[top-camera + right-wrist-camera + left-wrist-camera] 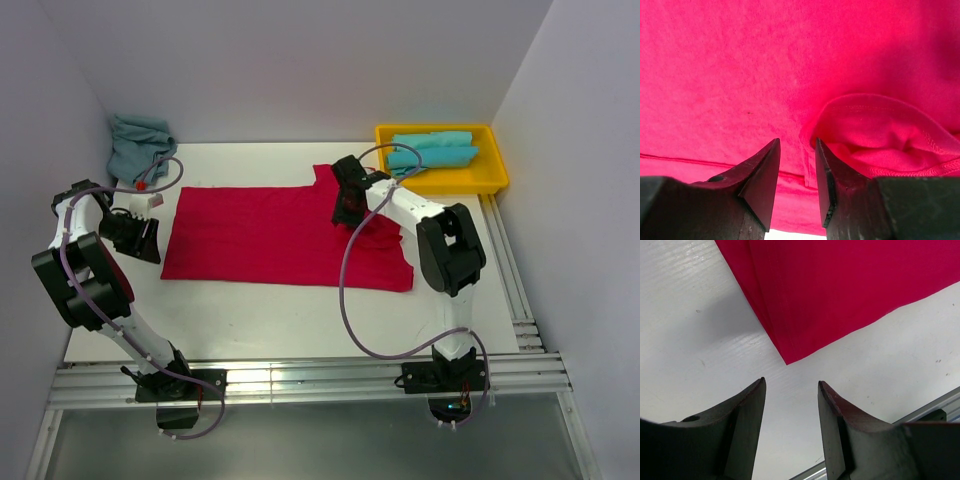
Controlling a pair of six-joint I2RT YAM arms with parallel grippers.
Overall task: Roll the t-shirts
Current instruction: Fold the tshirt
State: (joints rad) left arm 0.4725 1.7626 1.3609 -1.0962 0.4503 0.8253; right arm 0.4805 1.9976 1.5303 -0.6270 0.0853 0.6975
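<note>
Since the bright red cotton t-shirt (pixel 270 235) is lying flat on the white table (pixel 300 315) awaiting its roll, the arms are flanking its ends, likely for an edge pinch: left gripper (pixel 790 383) hovering open off a corner, right gripper (pixel 797 142) closing over a hemmed fold.

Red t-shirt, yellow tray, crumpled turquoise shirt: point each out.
red t-shirt (pixel 260 235), top view, middle of body
yellow tray (pixel 465 182), top view, bare near edge
crumpled turquoise shirt (pixel 138 140), top view, centre of heap
</note>
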